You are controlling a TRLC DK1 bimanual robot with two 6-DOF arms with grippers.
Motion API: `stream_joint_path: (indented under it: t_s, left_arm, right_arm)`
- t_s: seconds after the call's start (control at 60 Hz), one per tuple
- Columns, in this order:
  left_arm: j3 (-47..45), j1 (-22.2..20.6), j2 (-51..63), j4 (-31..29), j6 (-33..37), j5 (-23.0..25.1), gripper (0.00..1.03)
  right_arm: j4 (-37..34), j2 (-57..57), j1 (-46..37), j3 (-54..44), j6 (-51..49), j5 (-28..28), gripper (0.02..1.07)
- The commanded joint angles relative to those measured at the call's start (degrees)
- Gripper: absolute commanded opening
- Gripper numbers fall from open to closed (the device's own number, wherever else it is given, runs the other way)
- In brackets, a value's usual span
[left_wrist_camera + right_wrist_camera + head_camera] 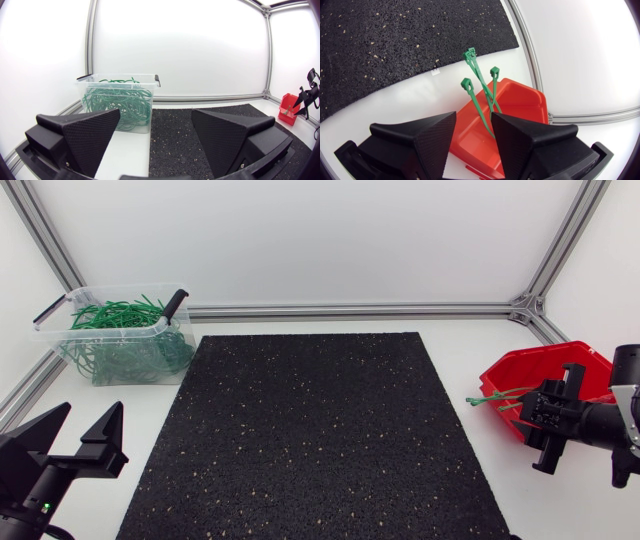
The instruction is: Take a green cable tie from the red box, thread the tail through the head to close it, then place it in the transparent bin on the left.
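Hovering just above the red box [540, 370] at the table's right side, the right gripper [548, 418] holds its two black fingers parted with a moderate gap and grips nothing. In the right wrist view, a small bunch of green cable ties [480, 85] shows through that gap. Their tails lie down in the box [520, 100] and their square heads poke out over its rim toward the black speckled mat [320, 440]. None of the ties is visibly pinched from both sides. Across the white table [460, 350], the left gripper [88, 415] sits at the near left corner beside the mat, its claw spread wide and empty. Ahead of it stands the transparent bin [125, 345] at the far left, holding a tangle of green ties, its black handles raised.
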Motion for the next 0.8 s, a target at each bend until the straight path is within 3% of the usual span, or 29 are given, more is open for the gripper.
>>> stream_joint_path:
  t_s: [0.0, 0.133, 0.383, 0.517, 0.567, 0.7, 0.783]
  left_arm:
    - [-2.26, -0.21, 0.52, -1.39, -0.68, -0.02, 0.99]
    - [-2.26, -0.13, 0.52, -1.39, -0.68, -0.02, 0.99]
    - [-2.26, -0.13, 0.7, -1.39, -0.68, -0.02, 0.99]
    - [-2.26, -0.21, 0.7, -1.39, -0.68, -0.02, 0.99]
    - [-2.26, -0.21, 0.78, -1.39, -0.68, -0.02, 0.99]
    - [-2.26, -0.21, 0.78, -1.39, -0.68, -0.02, 0.99]
    - [-2.26, -0.21, 0.78, -1.39, -0.68, -0.02, 0.99]
  right_arm:
    - [1.07, 1.03, -0.37, -1.23, 0.19, -0.6, 0.52]
    - [2.21, 2.7, -0.19, -1.05, 0.72, -0.6, 0.51]
    - [4.14, 3.58, 0.33, -1.14, 2.12, -1.21, 0.38]
    - [5.2, 4.28, 0.33, -1.05, 2.65, -1.21, 0.37]
    - [6.08, 4.72, 0.42, -1.05, 2.83, -1.21, 0.29]
    - [7.48, 6.04, 0.33, -0.97, 3.0, -1.12, 0.24]
    - [7.48, 6.13, 0.33, -0.79, 3.0, -1.21, 0.12]
